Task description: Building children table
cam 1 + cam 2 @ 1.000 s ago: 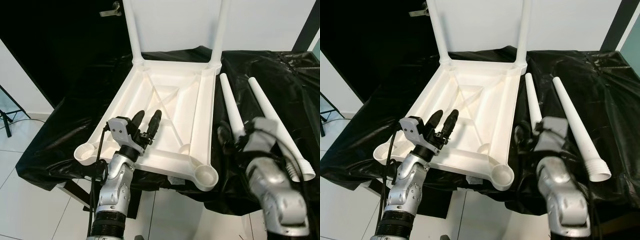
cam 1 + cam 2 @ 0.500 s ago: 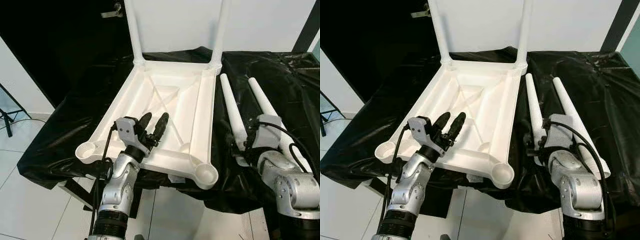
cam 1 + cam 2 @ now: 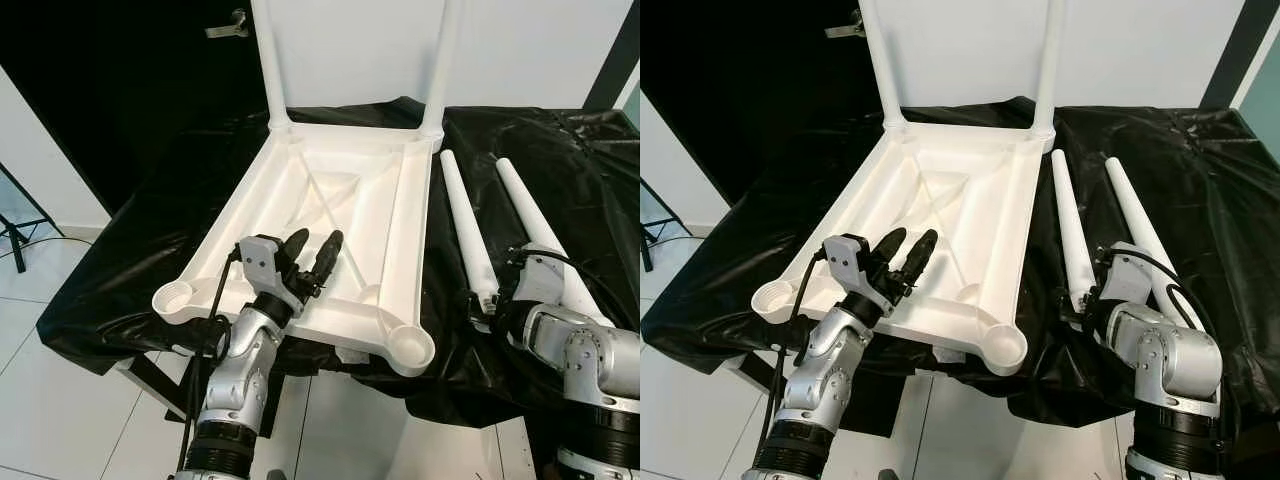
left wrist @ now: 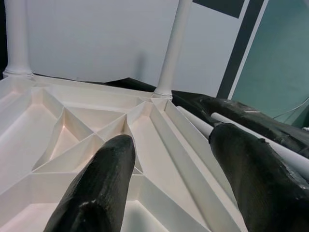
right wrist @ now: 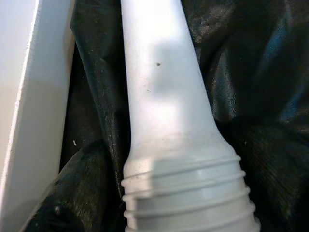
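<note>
Upright legs [image 3: 267,60] cut off at top; right claw [image 3: 487,305] fingers hidden.

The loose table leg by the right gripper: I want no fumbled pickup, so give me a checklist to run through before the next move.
1. Right gripper is at the threaded end of the nearer loose leg: ok.
2. Fingers closed on that leg: cannot tell; one finger lies beside the threads.
3. Near right socket of the upturned tabletop is open and unblocked: ok.
4. Left gripper, open, hovers over the tabletop's near edge, away from that socket: ok.
5. Second loose leg lies apart from the first: ok.
6. Two far legs already stand upright: ok.
</note>
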Available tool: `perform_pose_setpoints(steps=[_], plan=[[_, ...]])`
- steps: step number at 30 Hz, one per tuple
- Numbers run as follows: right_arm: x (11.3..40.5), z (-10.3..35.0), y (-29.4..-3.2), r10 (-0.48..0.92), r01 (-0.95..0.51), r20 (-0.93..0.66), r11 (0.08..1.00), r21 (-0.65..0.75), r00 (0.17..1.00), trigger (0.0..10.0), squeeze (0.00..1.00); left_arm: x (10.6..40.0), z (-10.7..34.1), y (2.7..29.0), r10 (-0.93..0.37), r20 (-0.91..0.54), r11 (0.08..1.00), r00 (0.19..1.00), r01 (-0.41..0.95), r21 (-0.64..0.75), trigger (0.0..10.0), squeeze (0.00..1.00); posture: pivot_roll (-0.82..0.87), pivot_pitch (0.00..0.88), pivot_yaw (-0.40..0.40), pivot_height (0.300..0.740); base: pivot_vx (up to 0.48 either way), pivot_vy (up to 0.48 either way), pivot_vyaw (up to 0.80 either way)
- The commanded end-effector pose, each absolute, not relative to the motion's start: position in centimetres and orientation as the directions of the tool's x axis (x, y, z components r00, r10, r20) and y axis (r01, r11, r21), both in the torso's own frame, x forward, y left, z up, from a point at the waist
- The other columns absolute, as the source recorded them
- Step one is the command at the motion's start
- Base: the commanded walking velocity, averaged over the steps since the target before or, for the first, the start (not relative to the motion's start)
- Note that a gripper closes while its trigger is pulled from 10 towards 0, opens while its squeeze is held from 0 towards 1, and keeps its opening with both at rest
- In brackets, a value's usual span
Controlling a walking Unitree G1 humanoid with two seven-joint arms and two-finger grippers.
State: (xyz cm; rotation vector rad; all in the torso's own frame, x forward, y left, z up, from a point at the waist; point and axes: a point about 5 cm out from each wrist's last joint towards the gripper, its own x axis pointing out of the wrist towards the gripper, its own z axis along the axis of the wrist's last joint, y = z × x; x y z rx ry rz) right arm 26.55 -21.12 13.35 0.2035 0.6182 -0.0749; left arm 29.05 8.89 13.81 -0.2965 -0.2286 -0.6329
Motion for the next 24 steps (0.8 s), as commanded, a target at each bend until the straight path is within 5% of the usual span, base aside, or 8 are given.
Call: perform_pose_setpoints(steps=[1,2,3,4,15,24], plan=[[25.9,11.8,-21.4,-0.013,0.177,-0.652,0.966,0.186,0.758,10.0,0.00,29.2,13.4,9.0,-0.543,0.272,0.776,0.795,0.598,-0.200,10.0,0.00,-0.12,0.001,0.040,0.740,0.000,0.000,0.00],[25.4,11.4,-21.8,-0.030,0.204,-0.667,0.962,0.184,0.744,5.7,0.00,29.3,13.4,9.1,-0.540,0.269,0.779,0.798,0.594,-0.201,10.0,0.00,-0.13,0.003,0.042,0.740,0.000,0.000,0.00],[25.1,11.1,-22.0,-0.040,0.219,-0.677,0.958,0.182,0.735,5.7,0.00,29.3,13.3,9.2,-0.538,0.266,0.781,0.800,0.592,-0.201,10.0,0.00,-0.13,0.003,0.042,0.740,0.000,0.000,0.00],[24.9,10.8,-22.0,-0.042,0.224,-0.683,0.958,0.181,0.729,0.0,0.00,29.3,13.3,9.2,-0.538,0.263,0.781,0.801,0.591,-0.202,10.0,0.00,-0.13,0.007,0.047,0.740,0.000,0.000,0.00],[26.0,13.3,-20.6,-0.049,0.183,-0.561,0.965,0.186,0.827,0.0,0.00,29.6,13.2,8.7,-0.558,0.251,0.769,0.791,0.607,-0.201,10.0,0.00,-0.15,0.014,0.060,0.740,0.000,0.000,0.00],[27.6,18.5,-18.3,-0.043,0.023,-0.265,0.997,-0.077,0.963,0.0,0.00,30.0,13.2,8.5,-0.556,0.251,0.770,0.792,0.605,-0.201,10.0,0.00,-0.15,0.010,0.060,0.740,0.000,0.000,0.00]])
